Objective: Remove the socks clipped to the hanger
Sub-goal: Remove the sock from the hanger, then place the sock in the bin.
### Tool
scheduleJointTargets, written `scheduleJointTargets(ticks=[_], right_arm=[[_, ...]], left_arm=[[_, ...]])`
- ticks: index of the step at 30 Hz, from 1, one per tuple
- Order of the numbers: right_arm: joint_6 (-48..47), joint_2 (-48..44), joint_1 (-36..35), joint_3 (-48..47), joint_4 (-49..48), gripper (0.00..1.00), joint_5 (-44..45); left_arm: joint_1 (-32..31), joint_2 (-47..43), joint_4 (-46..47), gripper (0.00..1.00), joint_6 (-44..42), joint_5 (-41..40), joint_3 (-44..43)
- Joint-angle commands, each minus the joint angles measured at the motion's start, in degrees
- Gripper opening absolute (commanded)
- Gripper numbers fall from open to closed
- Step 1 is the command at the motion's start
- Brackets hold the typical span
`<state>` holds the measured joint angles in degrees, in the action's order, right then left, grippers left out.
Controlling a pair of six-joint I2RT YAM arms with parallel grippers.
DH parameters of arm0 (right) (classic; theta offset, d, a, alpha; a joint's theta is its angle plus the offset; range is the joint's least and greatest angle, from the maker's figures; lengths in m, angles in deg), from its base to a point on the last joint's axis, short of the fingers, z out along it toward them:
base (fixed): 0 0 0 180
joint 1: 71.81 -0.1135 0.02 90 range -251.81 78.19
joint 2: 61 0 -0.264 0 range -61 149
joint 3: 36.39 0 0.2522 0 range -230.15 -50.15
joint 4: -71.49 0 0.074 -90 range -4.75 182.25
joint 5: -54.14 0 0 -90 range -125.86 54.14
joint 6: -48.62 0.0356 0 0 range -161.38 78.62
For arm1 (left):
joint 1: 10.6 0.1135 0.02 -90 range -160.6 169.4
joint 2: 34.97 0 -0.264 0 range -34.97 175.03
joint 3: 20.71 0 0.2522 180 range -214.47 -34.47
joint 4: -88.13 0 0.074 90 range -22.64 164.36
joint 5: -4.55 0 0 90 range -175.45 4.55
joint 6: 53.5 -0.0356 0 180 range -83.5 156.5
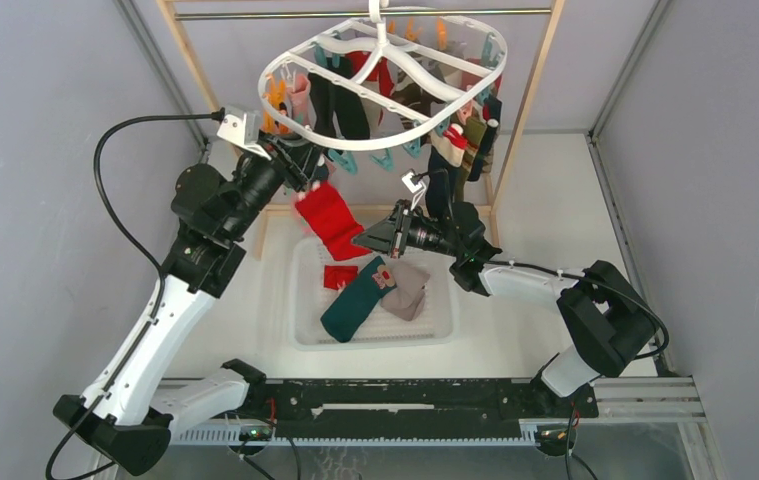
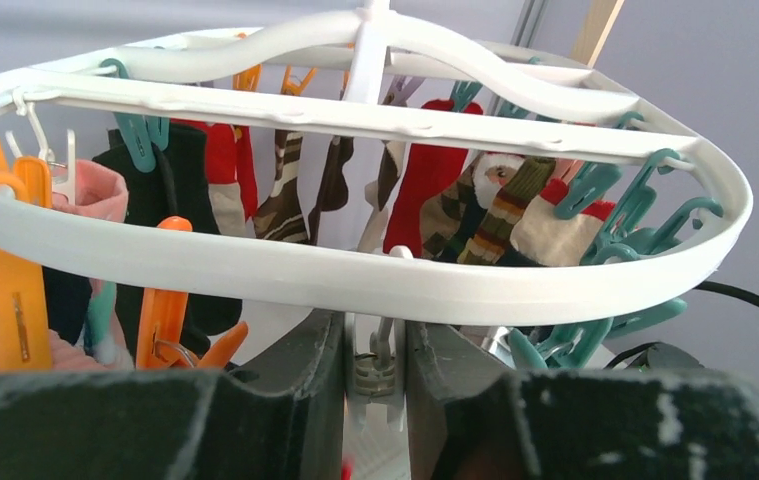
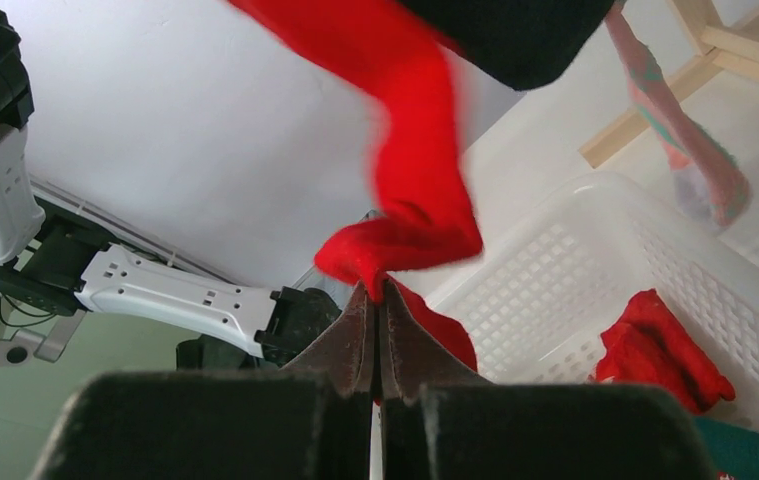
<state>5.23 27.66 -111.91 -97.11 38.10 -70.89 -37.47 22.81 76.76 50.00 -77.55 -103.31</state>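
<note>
With few socks point(image 1: 355, 305) in the basket point(image 1: 375, 342) and many clipped on the hanger point(image 2: 355, 272), my right gripper point(image 3: 373, 297) is pinched shut on a dangling red sock point(image 1: 330, 215), my left gripper point(image 2: 375, 335) bracketing a pale clip point(image 2: 375, 376), squeeze uncertain.

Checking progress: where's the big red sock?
Top view, left of centre: red sock hangs above the basket, its lower end pinched by the right tool.

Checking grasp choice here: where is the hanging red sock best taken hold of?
Its loose lower end, from below on the basket side: the red sock drapes down from the hanger, leaving only that end free. The right fingers pinch it there.
</note>
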Motion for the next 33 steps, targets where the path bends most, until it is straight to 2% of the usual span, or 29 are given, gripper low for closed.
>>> scheduleJointTargets(ticks=[1, 3, 9, 16, 20, 25, 26, 29, 31, 33], right_arm=[[0.19, -0.68, 0.37, 0.32, -3.42, 0.00, -0.66], [0.15, -0.84, 0.46, 0.73, -3.49, 0.00, -0.66], [-1.13, -3.28, 0.46, 3.89, -1.73, 0.00, -1.05], [-7.99, -9.91, -0.59, 9.00, 8.99, 0.00, -0.17], [-13.03, -12.55, -3.15, 10.70, 17.02, 0.00, 3.89], [-18.02, -13.51, -5.69, 11.54, 24.70, 0.00, 10.17], [-18.80, -13.55, -6.21, 11.54, 26.08, 0.02, 11.63], [-20.55, -13.35, -7.43, 11.71, 29.21, 0.30, 15.58], [-21.41, -13.26, -8.17, 11.86, 30.78, 0.47, 18.03], [-21.62, -13.34, -8.47, 12.10, 31.29, 0.52, 19.21]], left_arm=[[-0.19, -0.07, 2.05, 0.18, -0.05, 0.77, -4.28], [-0.22, -0.19, 2.00, 0.13, -0.05, 0.91, -4.19], [-0.20, -0.83, 1.84, 0.15, 0.29, 1.11, -3.40], [-0.26, -2.12, 1.56, 0.18, 0.60, 1.58, -1.38], [-0.58, -2.41, 1.47, 0.22, 0.74, 1.63, -0.49], [-0.93, -2.49, 0.85, 0.23, 0.61, 1.51, -0.16], [-1.06, -2.58, 0.67, 0.23, 0.53, 1.55, -0.20], [-1.33, -2.84, 0.26, 0.26, 0.48, 1.33, -0.24], [-1.50, -2.93, -0.07, 0.31, 0.35, 1.17, -0.29], [-1.67, -2.95, -0.42, 0.38, 0.10, 0.91, -0.33]])
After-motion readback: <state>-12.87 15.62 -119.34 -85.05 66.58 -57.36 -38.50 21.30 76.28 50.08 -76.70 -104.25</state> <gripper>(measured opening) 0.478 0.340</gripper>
